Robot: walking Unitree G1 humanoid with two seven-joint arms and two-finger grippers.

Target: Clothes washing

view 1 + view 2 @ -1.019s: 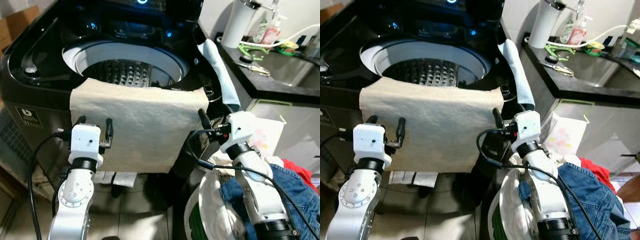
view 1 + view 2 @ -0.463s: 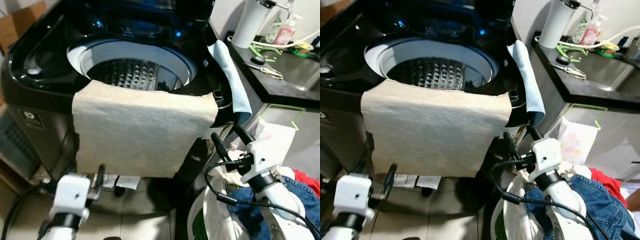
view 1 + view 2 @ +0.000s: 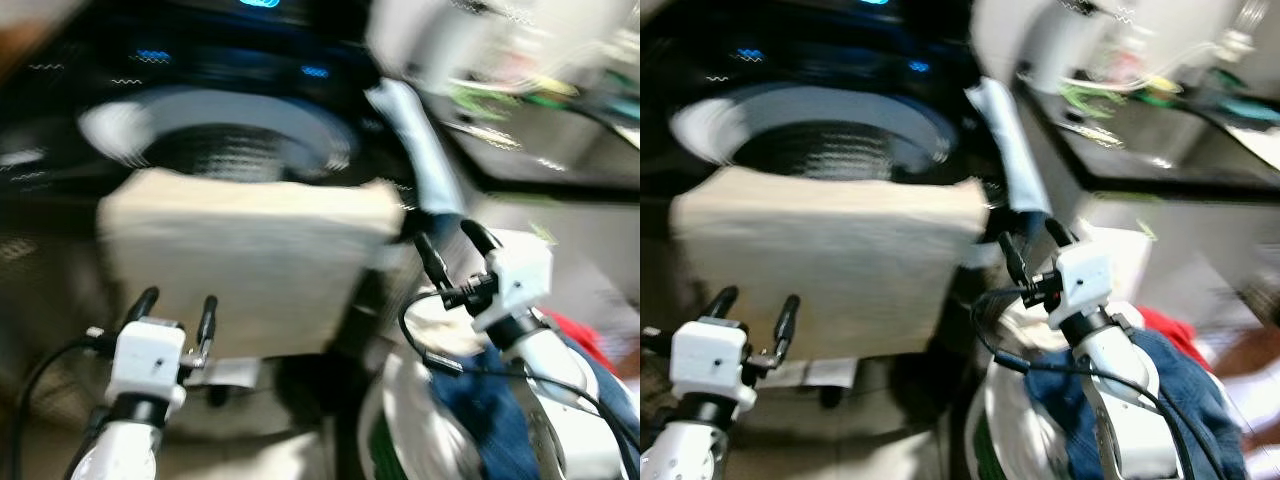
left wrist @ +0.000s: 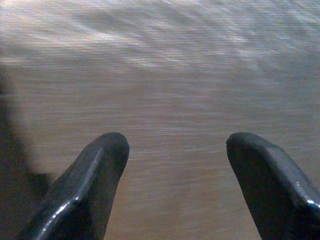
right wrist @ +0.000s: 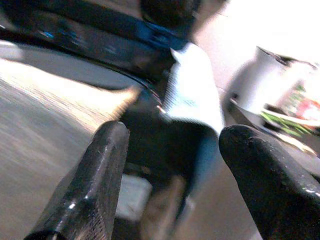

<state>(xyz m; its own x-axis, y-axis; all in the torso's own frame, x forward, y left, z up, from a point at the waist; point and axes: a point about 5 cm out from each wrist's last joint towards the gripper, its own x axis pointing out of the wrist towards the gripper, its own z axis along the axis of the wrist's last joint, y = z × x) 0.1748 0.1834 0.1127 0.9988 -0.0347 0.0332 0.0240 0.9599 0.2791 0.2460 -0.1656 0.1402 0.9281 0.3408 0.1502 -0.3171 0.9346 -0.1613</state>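
Cloth: cream rectangular towel (image 3: 240,260) draped over the black top-load washer's (image 3: 60,170) front rim.
Left gripper (image 3: 176,307): spread, empty, facing the towel.
Right gripper (image 3: 450,248): spread, empty, near the towel's corner.
Advice: wait out blur, pinch the hanging edge, lift into the drum.

Drum mouth (image 3: 225,150) open — cream towel (image 3: 240,265) drapes front rim.

Gloss and cloth around the washing machine (image 3: 60,120)

Your washing machine has a glossy black top with a smooth pale ring round the tub mouth; over its front edge hangs a matt, cream cloth (image 3: 240,260) of coarse weave, a pale blue cloth (image 3: 420,170) on its right corner. Each pincer's fingers (image 4: 90,190) are glossy black plastic, on smooth white housings; blue denim (image 3: 1140,400) lies below the right one.
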